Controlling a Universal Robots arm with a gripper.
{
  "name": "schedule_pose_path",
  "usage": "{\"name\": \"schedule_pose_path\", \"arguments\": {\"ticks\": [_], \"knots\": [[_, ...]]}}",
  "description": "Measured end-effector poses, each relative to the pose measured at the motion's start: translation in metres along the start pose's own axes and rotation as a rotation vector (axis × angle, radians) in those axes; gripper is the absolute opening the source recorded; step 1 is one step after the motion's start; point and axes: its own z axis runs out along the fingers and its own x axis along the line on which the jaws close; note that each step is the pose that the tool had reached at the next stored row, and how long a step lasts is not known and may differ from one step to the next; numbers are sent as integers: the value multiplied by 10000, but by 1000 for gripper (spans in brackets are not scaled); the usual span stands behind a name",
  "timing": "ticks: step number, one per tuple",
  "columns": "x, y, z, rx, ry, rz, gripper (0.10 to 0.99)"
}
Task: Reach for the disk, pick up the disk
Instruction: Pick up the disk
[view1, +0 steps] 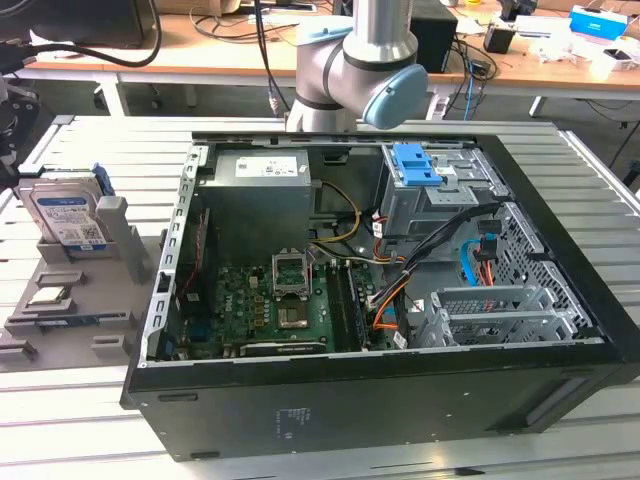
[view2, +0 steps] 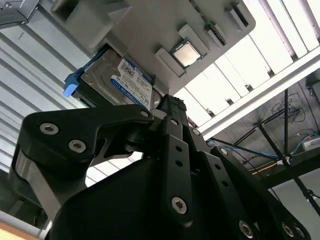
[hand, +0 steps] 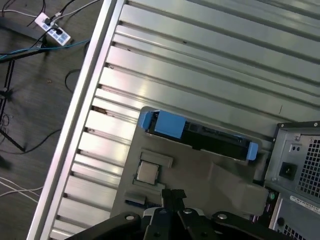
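Observation:
The disk (view1: 63, 216) stands on edge in a grey slotted stand (view1: 118, 238) at the exterior view's left, silver with a white-and-blue label and a blue frame. In the first wrist view I look down on the disk's (hand: 202, 138) top edge. The black gripper (hand: 173, 194) hangs above the stand, a short way off the disk, with its fingertips together and nothing between them. In the second wrist view the disk's label face (view2: 120, 80) lies just beyond the gripper (view2: 172, 102).
A small processor chip (hand: 147, 172) lies on the stand's flat base beside the disk. An open black computer case (view1: 380, 300) takes up the middle of the slatted metal table (view1: 80, 420), and my arm (view1: 360, 60) rises behind it. Cables lie on the floor past the table edge.

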Motion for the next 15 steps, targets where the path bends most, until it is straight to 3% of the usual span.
{"name": "schedule_pose_path", "arguments": {"ticks": [15], "knots": [[0,0,0,1,68,-1784,106]]}}
